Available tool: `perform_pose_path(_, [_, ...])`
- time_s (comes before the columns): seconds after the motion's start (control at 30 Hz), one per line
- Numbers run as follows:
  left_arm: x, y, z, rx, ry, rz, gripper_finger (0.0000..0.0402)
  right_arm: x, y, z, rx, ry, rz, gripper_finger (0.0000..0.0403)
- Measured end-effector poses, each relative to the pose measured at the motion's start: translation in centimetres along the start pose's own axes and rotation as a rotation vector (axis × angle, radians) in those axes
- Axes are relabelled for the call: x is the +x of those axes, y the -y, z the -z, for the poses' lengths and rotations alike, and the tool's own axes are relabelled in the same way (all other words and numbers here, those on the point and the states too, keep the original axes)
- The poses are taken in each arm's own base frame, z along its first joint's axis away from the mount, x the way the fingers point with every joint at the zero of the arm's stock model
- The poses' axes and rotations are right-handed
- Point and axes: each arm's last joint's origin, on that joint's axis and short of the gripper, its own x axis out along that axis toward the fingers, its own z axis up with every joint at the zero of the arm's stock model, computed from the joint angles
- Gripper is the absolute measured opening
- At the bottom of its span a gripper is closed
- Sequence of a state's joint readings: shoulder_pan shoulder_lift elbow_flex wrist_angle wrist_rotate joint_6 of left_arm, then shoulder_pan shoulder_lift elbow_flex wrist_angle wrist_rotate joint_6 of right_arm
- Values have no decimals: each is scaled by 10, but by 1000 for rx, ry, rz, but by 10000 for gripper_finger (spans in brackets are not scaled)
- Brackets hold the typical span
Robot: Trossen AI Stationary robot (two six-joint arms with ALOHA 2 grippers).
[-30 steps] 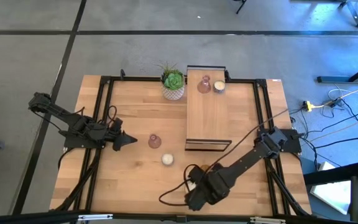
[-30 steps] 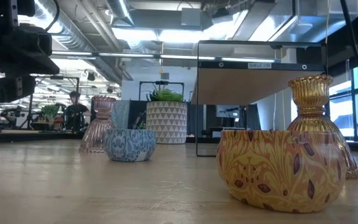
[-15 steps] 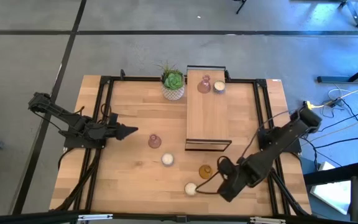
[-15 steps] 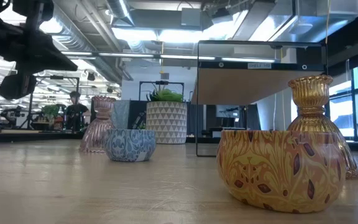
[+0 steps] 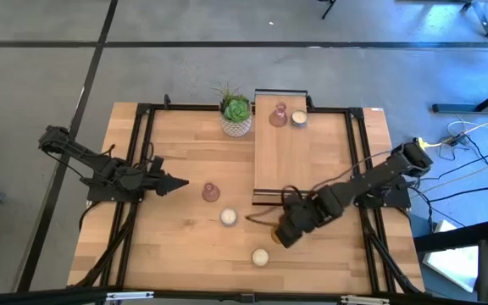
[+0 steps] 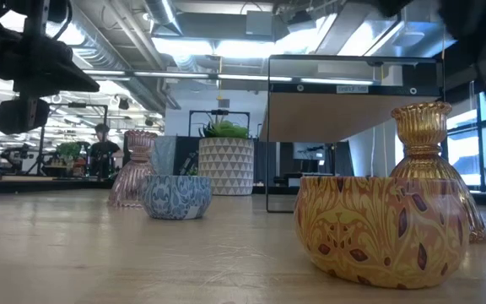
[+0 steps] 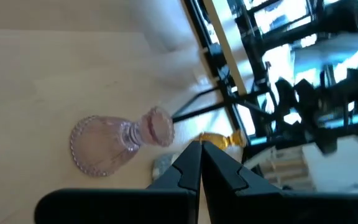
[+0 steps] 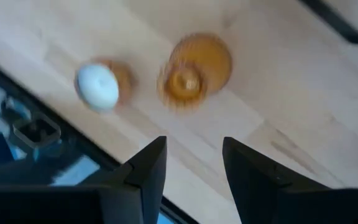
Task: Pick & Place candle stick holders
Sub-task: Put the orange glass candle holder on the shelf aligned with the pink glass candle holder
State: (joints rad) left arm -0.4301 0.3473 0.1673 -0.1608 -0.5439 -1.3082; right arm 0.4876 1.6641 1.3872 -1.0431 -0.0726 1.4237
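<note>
— Fingers on the right gripper (image 8: 194, 144) stand moderately apart with nothing between them; the left gripper (image 7: 201, 149) has its fingers pressed together, empty too.

— What has just changed?

— Start big. The tabletop (image 5: 176, 246) and the long wooden stand (image 5: 282, 161) are as they were. The right arm is what moved: a second ago it hung over the near edge, then swung out to the right, and now it reaches in toward the near end of the stand. Its gripper hangs over the amber glass holder (image 8: 188, 78), hiding it from above. The left arm has barely shifted and points at the pink glass holder (image 7: 114, 143).

— So what does that mean for the task?

— I judge the right arm is lining up on the amber piece, with no grasp begun. Two holders already sit at the stand's far end, a brownish-pink glass one (image 5: 278, 116) and a cream-white one (image 5: 298, 119). Four are left on the tabletop.

— How does the amber one look?

— Upright, bulbous with a narrow ribbed neck and flared rim. A round cream-white holder (image 8: 98, 87) sits just beside it, apart from it. Another cream-white holder (image 5: 228, 217) lies near the pink one.
</note>
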Motion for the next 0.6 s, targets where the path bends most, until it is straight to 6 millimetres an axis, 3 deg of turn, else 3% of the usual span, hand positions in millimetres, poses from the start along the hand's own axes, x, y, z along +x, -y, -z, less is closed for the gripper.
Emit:
perform_pose_path(0.23, [0,1,3,94,-100,32,6,18,-3,-21,44,-75,24,161])
perform_pose_path(0.6, [-1,1,5,110,-178,59,6,41,-7,-25,80,-73,79,161])
